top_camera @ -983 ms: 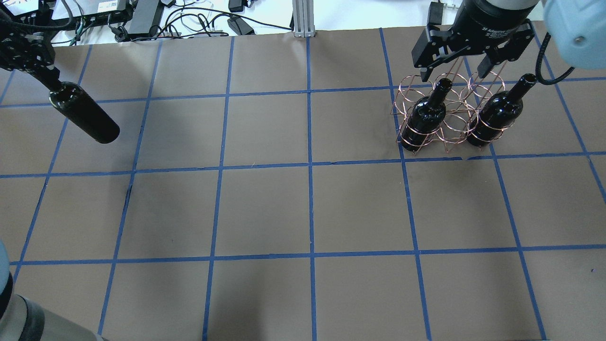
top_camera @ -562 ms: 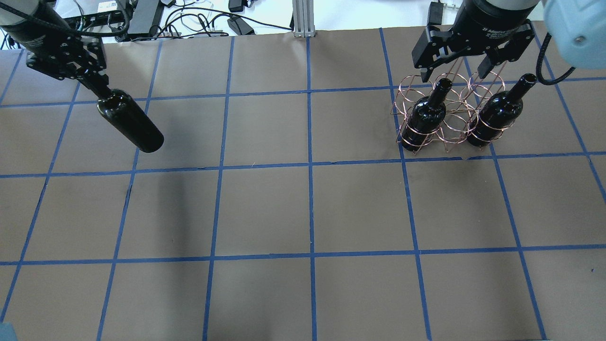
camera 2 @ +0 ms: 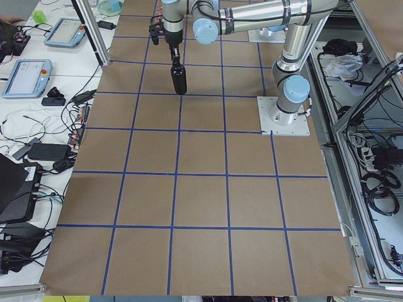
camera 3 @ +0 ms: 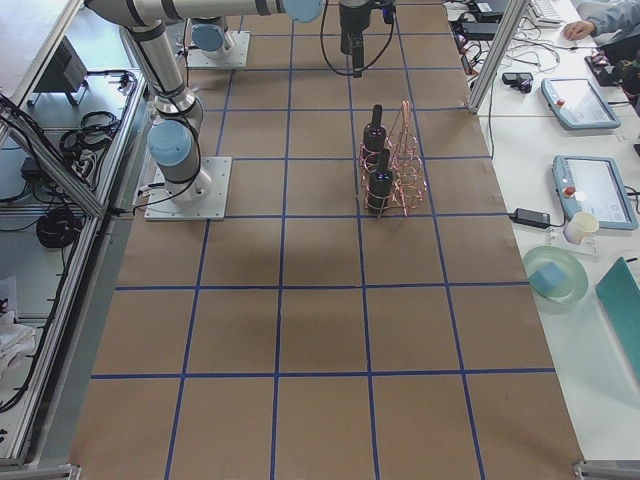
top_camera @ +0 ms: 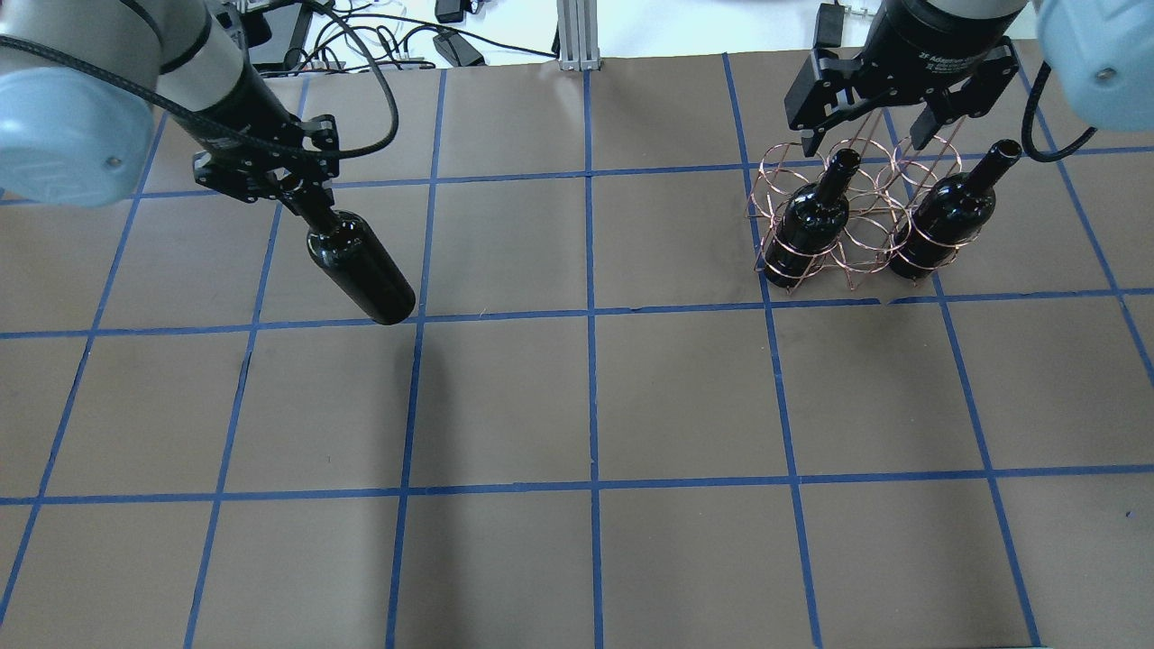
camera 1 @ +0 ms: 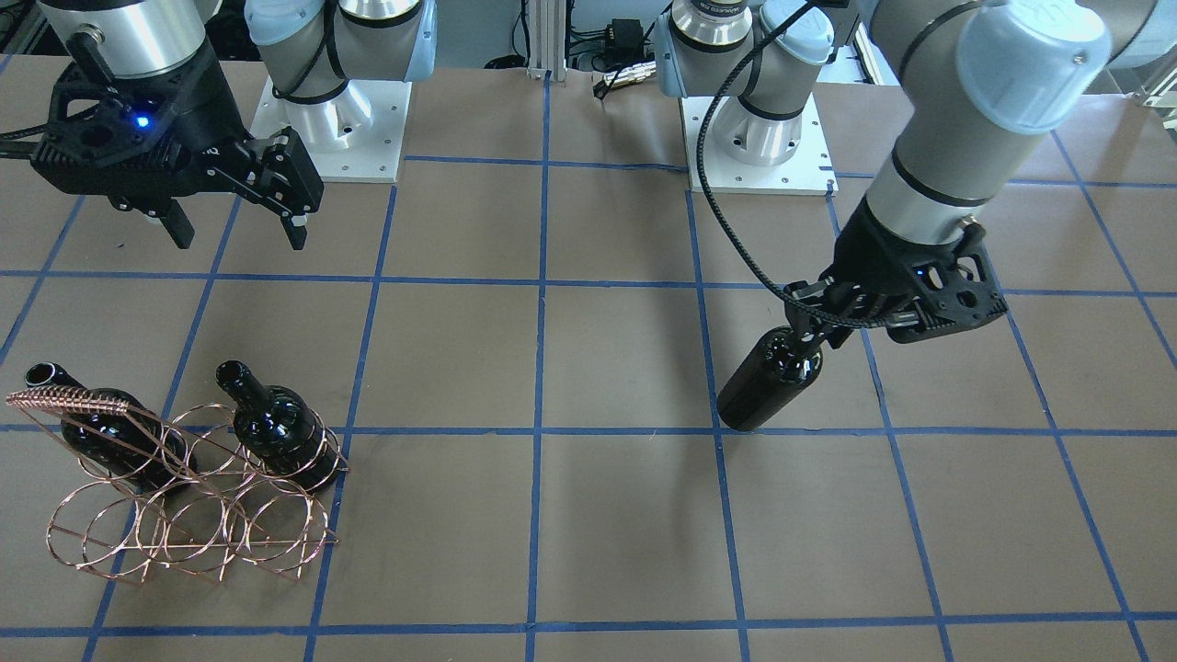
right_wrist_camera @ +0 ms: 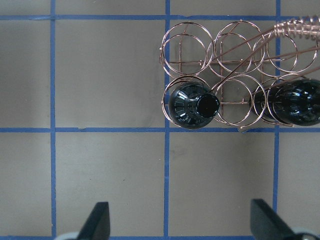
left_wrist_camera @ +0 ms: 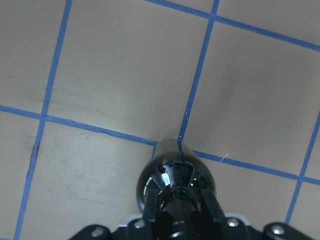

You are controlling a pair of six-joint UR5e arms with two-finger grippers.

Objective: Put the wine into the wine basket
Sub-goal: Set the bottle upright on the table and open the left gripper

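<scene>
My left gripper is shut on the neck of a glossy black wine bottle, which hangs tilted above the brown table; it also shows in the front view and the left wrist view. The copper wire wine basket stands at the table's right far side, seen from overhead. Two other black bottles stand in the end rings of its near row, with an empty ring between them. My right gripper is open and empty above the basket's far side, and its fingers frame the right wrist view.
Blue tape lines divide the brown table into squares. Cables and power bricks and an aluminium post lie beyond the far edge. The two arm bases stand at the robot's side.
My left arm has carried the bottle rightward from the table's far left edge by more than one grid square. The right gripper and the basket have not moved.
</scene>
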